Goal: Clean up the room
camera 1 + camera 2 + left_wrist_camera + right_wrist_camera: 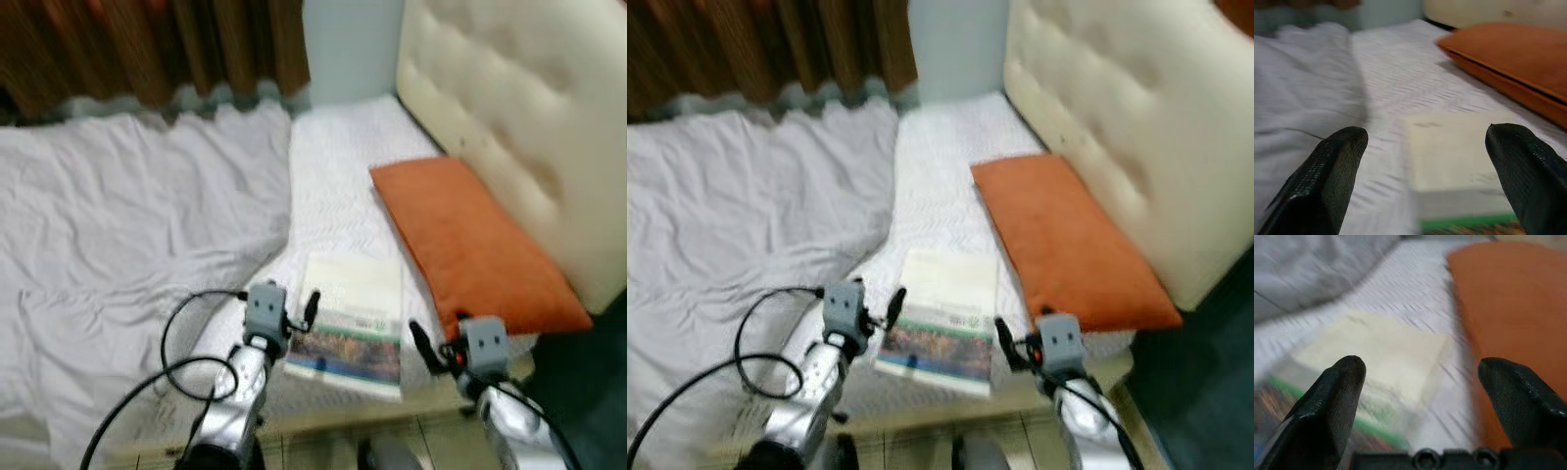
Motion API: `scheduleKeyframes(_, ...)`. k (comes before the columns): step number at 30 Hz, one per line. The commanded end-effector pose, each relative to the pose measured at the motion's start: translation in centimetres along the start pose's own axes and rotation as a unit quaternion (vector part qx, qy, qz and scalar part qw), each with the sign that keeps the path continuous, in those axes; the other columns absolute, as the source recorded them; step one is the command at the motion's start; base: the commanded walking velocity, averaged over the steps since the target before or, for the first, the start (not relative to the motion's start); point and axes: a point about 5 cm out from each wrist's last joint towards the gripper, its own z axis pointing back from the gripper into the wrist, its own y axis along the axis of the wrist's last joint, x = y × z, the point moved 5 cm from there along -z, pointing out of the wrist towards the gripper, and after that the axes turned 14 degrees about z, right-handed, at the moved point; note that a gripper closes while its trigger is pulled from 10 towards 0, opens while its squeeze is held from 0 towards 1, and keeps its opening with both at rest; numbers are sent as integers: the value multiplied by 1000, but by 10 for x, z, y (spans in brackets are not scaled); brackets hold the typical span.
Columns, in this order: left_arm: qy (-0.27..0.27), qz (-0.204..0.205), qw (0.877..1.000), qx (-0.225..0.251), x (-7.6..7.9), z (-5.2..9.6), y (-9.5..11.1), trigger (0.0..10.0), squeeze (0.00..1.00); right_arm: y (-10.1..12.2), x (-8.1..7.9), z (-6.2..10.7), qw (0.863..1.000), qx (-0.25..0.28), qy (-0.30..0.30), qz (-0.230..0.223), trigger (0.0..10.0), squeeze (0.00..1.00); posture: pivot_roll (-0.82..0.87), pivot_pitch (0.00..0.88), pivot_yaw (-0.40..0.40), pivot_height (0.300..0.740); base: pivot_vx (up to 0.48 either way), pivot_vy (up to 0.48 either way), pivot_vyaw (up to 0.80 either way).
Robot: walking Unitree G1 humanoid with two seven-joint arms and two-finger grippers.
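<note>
A book (355,318) with a pale cream cover and a colourful strip along its near end lies flat on the white mattress (343,186), close to the bed's near edge. To its right an orange pillow (465,240) rests against the headboard. My left gripper (294,311) hovers just left of the book's near corner, fingers open; in the left wrist view the book (1454,161) lies between and beyond the fingertips (1337,161). My right gripper (436,352) hangs open at the book's right, near the pillow's front corner, with nothing between its fingers (1332,396).
A crumpled grey-white sheet (127,225) covers the bed's left half. The cream tufted headboard (519,108) rises at the right, and brown curtains (147,44) hang behind the bed. A black cable (176,352) loops off my left arm. Dark floor (588,392) lies right of the bed.
</note>
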Motion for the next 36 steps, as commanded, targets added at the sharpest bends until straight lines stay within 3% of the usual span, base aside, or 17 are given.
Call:
scheduleKeyframes(1, 18, 2, 1000, 1, -12, 4, 1, 10000, 0, 17, -15, -8, 999, 26, 28, -16, 10000, 0, -137, 69, 37, 615, 480, 0, 0)
scheduleKeyframes(4, 33, -2, 999, 5, -19, 8, 5, 10000, 0, 32, -27, -15, 997, 42, 52, -46, 10000, 0, -117, 94, 44, 615, 363, 0, 0)
scheduleKeyframes(10, 51, -6, 999, 7, -32, 12, 11, 10000, 0, 32, -47, -23, 993, 23, 83, -82, 10000, 0, -82, 132, 53, 615, 101, 0, 0)
scheduleKeyframes(11, 51, -8, 999, 4, -41, 16, 19, 10000, 0, 25, -62, -28, 990, -1, 100, -98, 10000, 0, -22, 230, 80, 615, 0, 0, 0)
scheduleKeyframes(12, 51, -8, 999, 4, -41, 16, 19, 10000, 0, 25, -62, -28, 990, -1, 100, -98, 10000, 0, -22, 230, 80, 615, 0, 0, 0)
scheduleKeyframes(13, 49, -10, 999, 1, -46, 20, 25, 10000, 0, 21, -72, -30, 988, -18, 112, -107, 10000, 0, -22, 230, 80, 615, 0, 0, 0)
scheduleKeyframes(14, 27, -36, 999, -14, -54, 33, 39, 10000, 0, 12, -85, -34, 985, -48, 114, -120, 10000, 0, 73, 370, 118, 615, 0, 0, 0)
scheduleKeyframes(16, 21, -42, 999, -19, -56, 39, 44, 10000, 0, 12, -88, -35, 985, -53, 112, -122, 10000, 0, 88, 387, 125, 615, 0, 0, 0)
scheduleKeyframes(17, 15, -53, 998, -24, -57, 46, 52, 10000, 0, 14, -92, -36, 984, -58, 114, -127, 10000, 0, 132, 448, 146, 615, 0, 0, 0)
scheduleKeyframes(20, 12, -60, 998, -27, -58, 50, 56, 10000, 0, 15, -95, -37, 983, -60, 116, -130, 10000, 0, 132, 448, 146, 615, 0, 0, 0)
scheduleKeyframes(21, 10, -71, 997, -28, -61, 59, 72, 10000, 0, 13, -102, -41, 982, -77, 126, -121, 10000, 0, 191, 538, 169, 615, 0, 0, 0)
scheduleKeyframes(24, 12, -74, 997, -27, -62, 62, 77, 10000, 0, 12, -103, -41, 981, -82, 128, -119, 10000, 0, 198, 553, 174, 615, 0, 0, 0)
scheduleKeyframes(29, 32, -72, 996, -33, -64, 76, 82, 10000, 0, 2, -100, -44, 983, -98, 134, -76, 10000, 0, 208, 574, 164, 615, 0, 0, 0)
scheduleKeyframes(31, 39, -62, 996, -44, -60, 85, 78, 10000, 0, -3, -89, -46, 985, -101, 136, -23, 10000, 0, 193, 566, 143, 615, 0, 0, 0)
scheduleKeyframes(32, 39, -62, 996, -44, -60, 85, 78, 10000, 0, -3, -89, -46, 985, -101, 136, -23, 10000, 0, 193, 566, 143, 615, 0, 0, 0)
scheduleKeyframes(34, 45, -54, 996, -52, -58, 90, 74, 10000, 0, -3, -74, -50, 985, -95, 136, 50, 10000, 0, 183, 564, 131, 615, 0, 0, 0)
scheduleKeyframes(36, 47, -52, 996, -56, -57, 92, 73, 10000, 0, -2, -69, -51, 983, -91, 136, 79, 10000, 0, 183, 564, 131, 615, 0, 0, 0)
